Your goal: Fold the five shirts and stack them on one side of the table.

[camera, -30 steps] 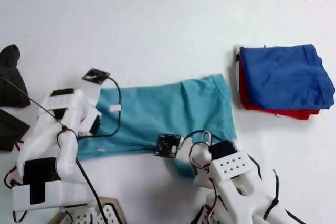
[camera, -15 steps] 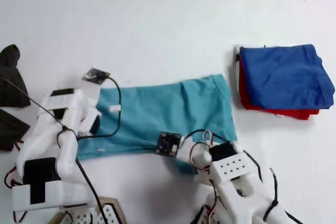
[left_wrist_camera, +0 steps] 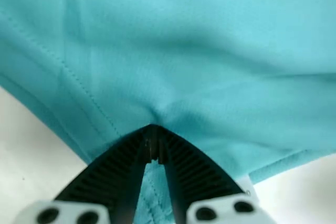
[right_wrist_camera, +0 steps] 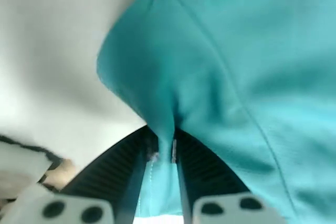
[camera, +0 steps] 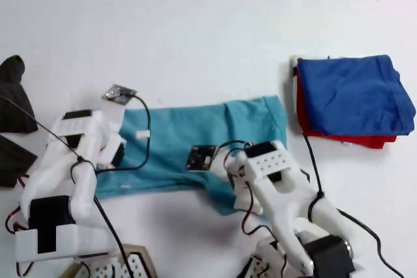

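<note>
A teal shirt (camera: 195, 141) lies stretched across the near middle of the white table (camera: 195, 37). My left gripper (left_wrist_camera: 152, 148) is shut on the teal shirt (left_wrist_camera: 199, 45) at its left end, cloth pinched between the black fingers. At the shirt's near right edge my right gripper (right_wrist_camera: 163, 153) is shut on a bunched fold of the teal shirt (right_wrist_camera: 247, 56). From above, the left arm (camera: 78, 161) stands at the shirt's left end and the right arm (camera: 273, 180) over its near right part. A folded blue shirt (camera: 355, 92) rests on a folded red shirt (camera: 339, 136) at the right.
Dark cloth (camera: 13, 118) lies at the table's left edge beside the left arm. Black cables (camera: 144, 135) run over the teal shirt. The far strip of the table is bare white surface. A small board (camera: 119, 94) sits near the shirt's far left corner.
My right arm has moved away from the near edge, carrying the shirt's near right edge over the cloth. The left arm has stayed where it was.
</note>
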Action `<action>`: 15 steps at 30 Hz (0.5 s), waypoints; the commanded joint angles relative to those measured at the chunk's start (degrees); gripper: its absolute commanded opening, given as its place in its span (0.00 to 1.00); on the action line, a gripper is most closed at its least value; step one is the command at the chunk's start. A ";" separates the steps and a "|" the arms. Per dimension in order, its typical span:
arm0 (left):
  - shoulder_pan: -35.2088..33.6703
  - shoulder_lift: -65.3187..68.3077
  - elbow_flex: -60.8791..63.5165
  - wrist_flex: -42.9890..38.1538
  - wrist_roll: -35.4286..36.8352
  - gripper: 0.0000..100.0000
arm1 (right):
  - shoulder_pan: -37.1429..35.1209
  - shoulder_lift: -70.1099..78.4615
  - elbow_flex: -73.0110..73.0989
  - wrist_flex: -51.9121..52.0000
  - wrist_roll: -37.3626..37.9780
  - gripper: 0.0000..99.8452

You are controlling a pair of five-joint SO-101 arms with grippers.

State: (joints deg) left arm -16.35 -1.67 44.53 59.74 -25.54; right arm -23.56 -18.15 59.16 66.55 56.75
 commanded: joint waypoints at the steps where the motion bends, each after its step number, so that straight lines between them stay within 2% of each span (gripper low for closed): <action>1: -1.67 0.62 -0.40 -1.32 0.53 0.03 | 0.13 -2.86 -4.92 4.44 1.49 0.02; 7: -1.67 0.62 -0.40 -1.32 0.53 0.03 | 4.53 -3.03 -16.70 6.55 6.42 0.02; 15: -1.67 0.62 -0.31 -1.32 0.53 0.03 | 7.69 15.60 -38.33 6.64 7.12 0.02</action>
State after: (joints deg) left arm -16.35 -1.67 44.53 59.74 -25.54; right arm -16.53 -8.48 29.54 72.62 63.52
